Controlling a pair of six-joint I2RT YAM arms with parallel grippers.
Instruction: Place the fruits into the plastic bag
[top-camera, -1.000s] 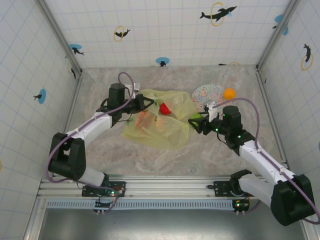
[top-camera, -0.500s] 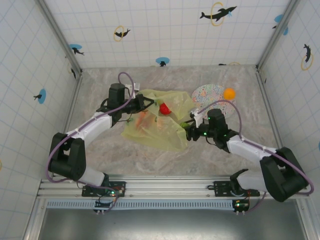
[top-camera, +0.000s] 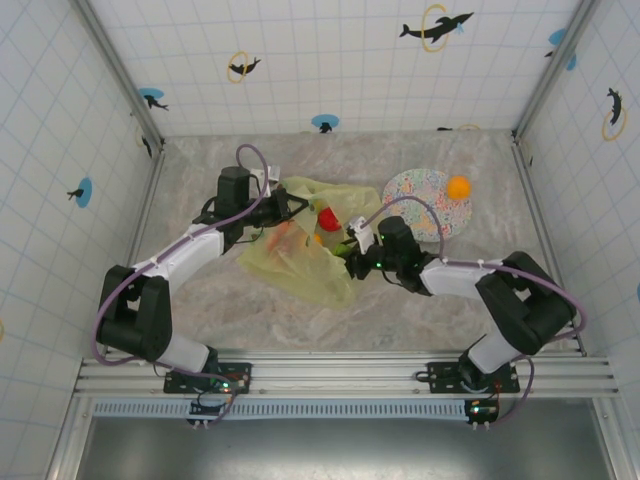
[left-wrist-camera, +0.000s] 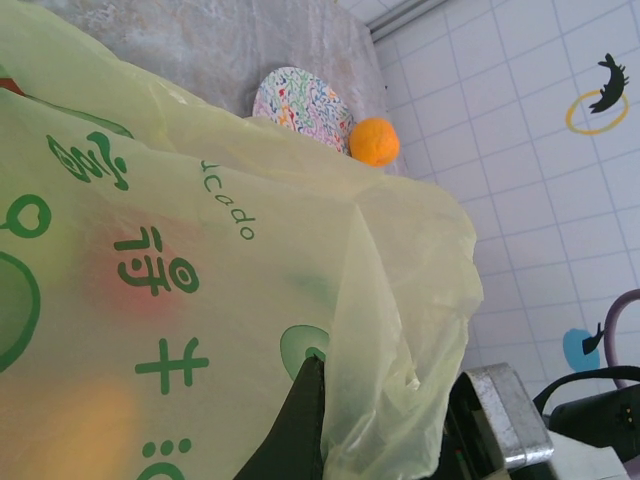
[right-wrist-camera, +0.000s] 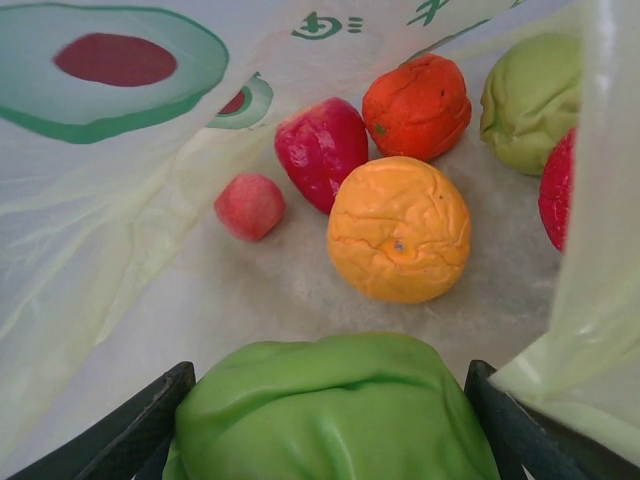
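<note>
Right jaws, gripping the green fruit (right-wrist-camera: 325, 425), sit at the mouth of the plastic bag (right-wrist-camera: 110, 210), bagged fruits (right-wrist-camera: 398, 228) dead ahead at 12 o'clock; left jaws closed on its rim

Robot lab test cell, tiled walls (top-camera: 330, 75), dolphin stickers (top-camera: 432, 28), aluminium rail (top-camera: 340, 373)

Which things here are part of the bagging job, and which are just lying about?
Job:
plastic bag, pinched by the left gripper
green fruit in the right gripper
fruits already in the bag
orange on the plate

Lying about:
plate
</note>
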